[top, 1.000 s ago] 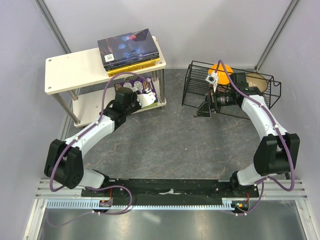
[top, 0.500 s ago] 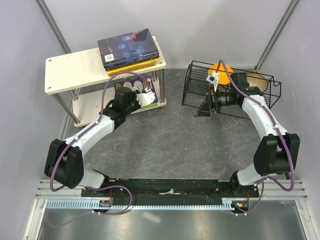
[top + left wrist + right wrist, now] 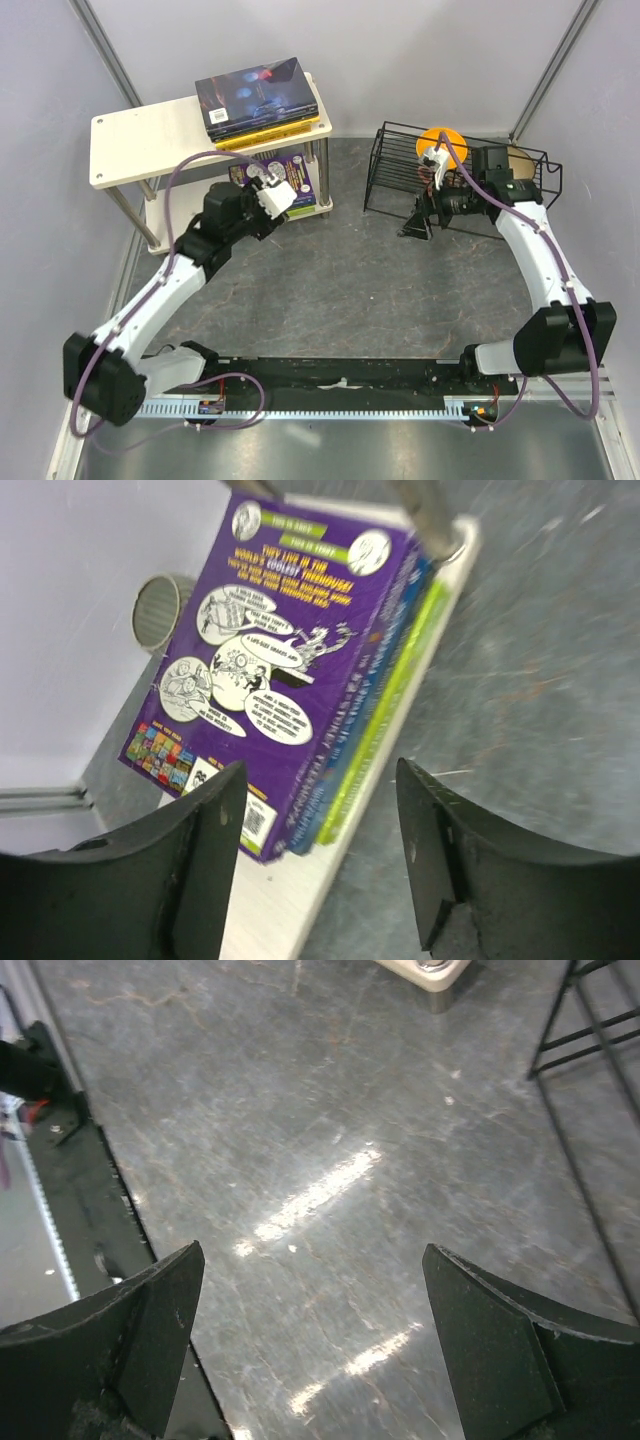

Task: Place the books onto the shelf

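**Item 1, left hand** [image 3: 320,780]: released, fingers parted with nothing between them. It hovers just off the near corner of the purple cartoon book [image 3: 270,660].

**Item 2, lower pile:** the purple cartoon book lies flat on a blue book [image 3: 360,735] and a lime-green book [image 3: 395,680]. They rest on the bottom board of the shelf [image 3: 290,920], close to its outer edge and beside a chrome leg [image 3: 430,520].

**Item 3, upper pile** [image 3: 262,100]: dark galaxy cover on top, yellow cover lowest, at the right end of the top board.

**Item 4, right hand** [image 3: 412,225]: spread wide and empty, over the worktop [image 3: 340,300] just in front of the black wire rack [image 3: 455,190].

**Handling note:** no book shows loose on the worktop, so you are probably at the let-go-and-retreat step.
- Draw the left hand back level, along the line of its fingers.
- Keep the fingers wide so neither catches the purple cover.
- Steer clear of the chrome leg.
- The lower pile sits near the board's edge, so a nudge could slide it off.
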You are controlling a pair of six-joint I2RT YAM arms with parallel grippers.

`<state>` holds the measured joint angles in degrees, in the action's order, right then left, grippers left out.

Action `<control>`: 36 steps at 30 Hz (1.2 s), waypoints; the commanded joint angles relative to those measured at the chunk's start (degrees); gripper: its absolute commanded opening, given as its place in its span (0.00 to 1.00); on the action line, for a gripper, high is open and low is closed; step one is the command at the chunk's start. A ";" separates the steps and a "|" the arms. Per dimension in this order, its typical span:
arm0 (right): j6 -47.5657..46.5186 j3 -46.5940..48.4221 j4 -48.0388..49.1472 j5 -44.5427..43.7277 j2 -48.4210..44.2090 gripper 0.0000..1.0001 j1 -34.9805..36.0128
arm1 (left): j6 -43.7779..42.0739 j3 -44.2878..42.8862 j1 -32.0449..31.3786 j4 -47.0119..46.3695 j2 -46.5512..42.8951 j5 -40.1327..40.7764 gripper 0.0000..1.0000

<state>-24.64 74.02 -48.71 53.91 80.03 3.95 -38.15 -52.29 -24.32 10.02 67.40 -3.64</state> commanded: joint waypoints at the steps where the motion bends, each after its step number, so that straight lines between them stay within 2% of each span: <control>1: -4.71 5.43 -2.88 -9.06 -5.66 0.98 -0.69 | 12.82 2.02 -0.91 7.01 -10.34 -13.22 0.73; 2: -4.45 7.00 -2.88 -10.30 -6.37 0.98 -0.87 | 15.62 2.11 -0.82 8.51 -14.18 -18.37 0.77; 5: -3.14 9.73 -2.36 -14.96 -8.83 0.98 -2.10 | 20.82 1.32 -0.82 12.02 -19.74 -26.73 0.85; 6: -2.09 11.48 -1.83 -16.45 -9.45 0.98 -2.97 | 24.58 0.71 -0.82 12.65 -23.24 -27.81 0.86; 7: 3.23 12.11 0.78 -20.21 -10.58 0.98 -3.24 | 27.05 -0.26 -0.82 13.26 -24.67 -28.17 0.87; 10: 11.95 13.96 5.62 -24.72 -12.96 0.98 -3.68 | 35.58 -5.96 -0.91 15.99 -28.37 -26.78 0.92; 12: 16.27 15.44 7.48 -27.01 -14.02 0.98 -3.68 | 41.54 -13.07 -0.82 19.57 -28.37 -22.39 0.99; 14: 22.23 16.33 10.29 -29.55 -15.24 0.98 -3.68 | 44.12 -22.09 -0.82 23.18 -26.45 -18.53 0.99; 17: 29.45 18.35 12.58 -39.12 -16.57 0.98 -3.68 | 46.76 -31.25 -0.82 28.20 -23.98 -16.15 0.99; 20: 30.62 22.30 10.22 -46.16 -16.22 0.98 -3.68 | 48.87 -35.23 -0.82 30.40 -23.36 -14.04 0.99; 25: 29.65 24.51 8.89 -51.18 -17.45 0.98 -3.59 | 50.63 -37.79 -0.82 34.62 -24.41 -10.61 0.99; 36: 31.06 24.24 8.98 -51.01 -19.38 0.98 -3.68 | 51.95 -36.92 -0.82 37.09 -29.16 -7.17 0.99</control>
<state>4.78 96.92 -40.36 4.10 61.87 0.40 11.49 -89.08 -25.15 45.32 39.42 -12.49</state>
